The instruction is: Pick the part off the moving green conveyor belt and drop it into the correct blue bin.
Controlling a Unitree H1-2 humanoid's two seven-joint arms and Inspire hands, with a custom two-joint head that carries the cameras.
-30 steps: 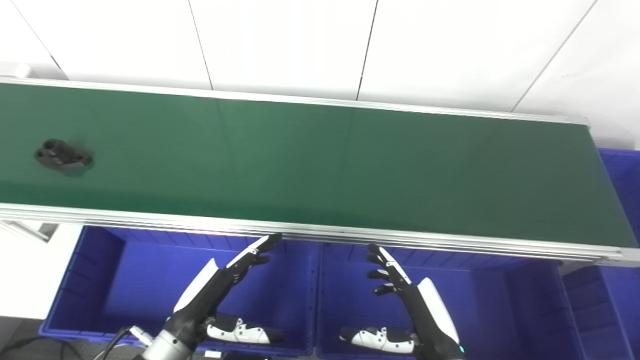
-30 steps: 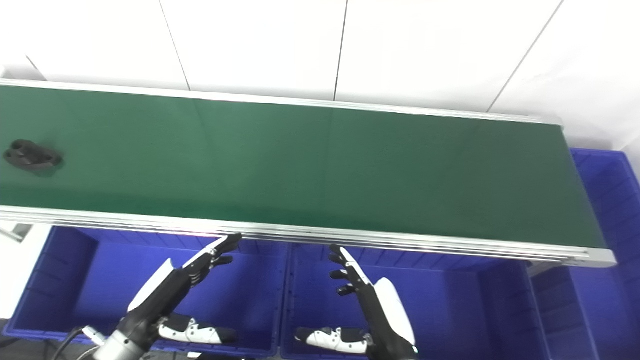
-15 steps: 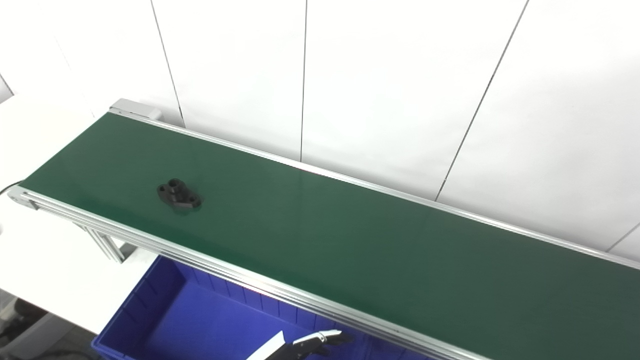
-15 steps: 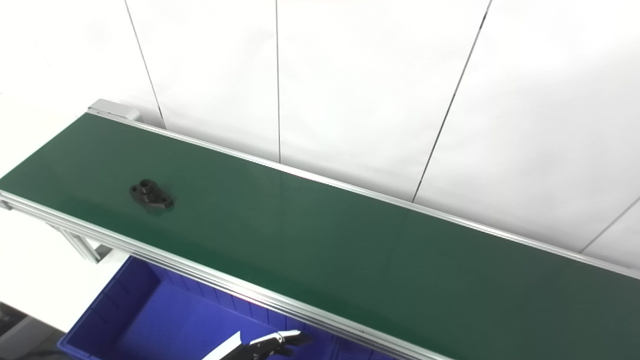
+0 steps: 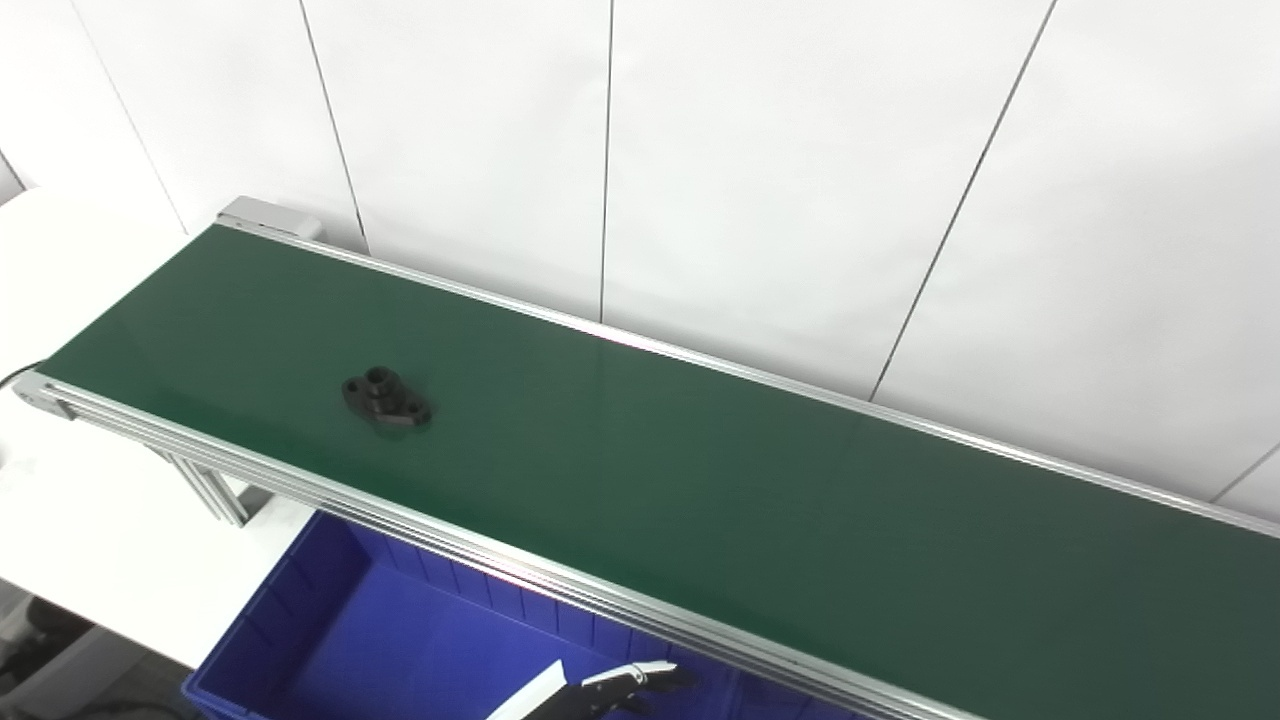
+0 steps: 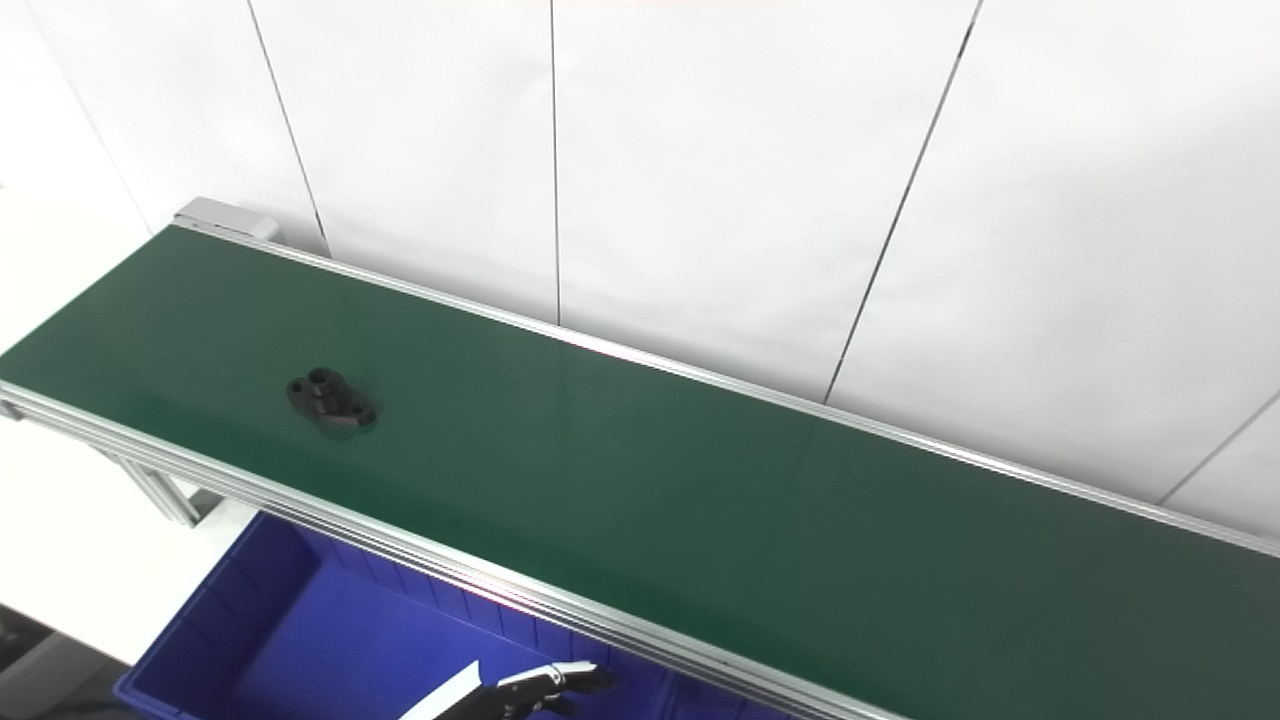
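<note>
Left hand (image 5: 610,692) is hovering empty, fingers extended, over the blue bin (image 5: 330,640), the black part (image 5: 386,398) riding up-left of it, and mistiming risks a miss.

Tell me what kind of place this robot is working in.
Probably a factory-style sorting station or a lab mock-up of one. A long green conveyor belt with aluminium side rails carries a small black plastic part, a deep blue plastic bin sits below its near edge, and plain white wall panels stand behind.
</note>
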